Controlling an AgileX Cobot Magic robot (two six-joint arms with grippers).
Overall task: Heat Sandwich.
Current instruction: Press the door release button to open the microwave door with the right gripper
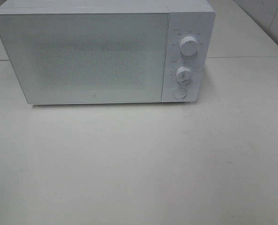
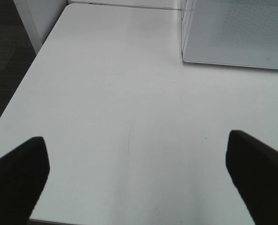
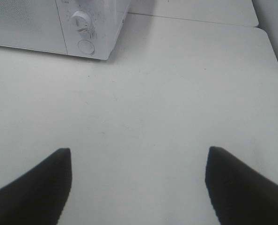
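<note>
**Microwave shut, sandwich out of sight**

A white microwave [image 1: 97, 56] stands closed on the tabletop [image 1: 139, 164]. The sandwich shows in no view (perhaps behind the frosted door; I cannot tell). The left end effector [image 2: 135, 137] and right end effector [image 3: 139, 149] hover released, holding nothing. The next move likely sends the right one to the timer dial [image 1: 184, 73].

High view faces microwave [image 1: 83, 56]; both wrist views apparently glimpse its corners.

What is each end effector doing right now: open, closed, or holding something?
Left end effector: open, empty.
Right end effector: open, empty.
</note>
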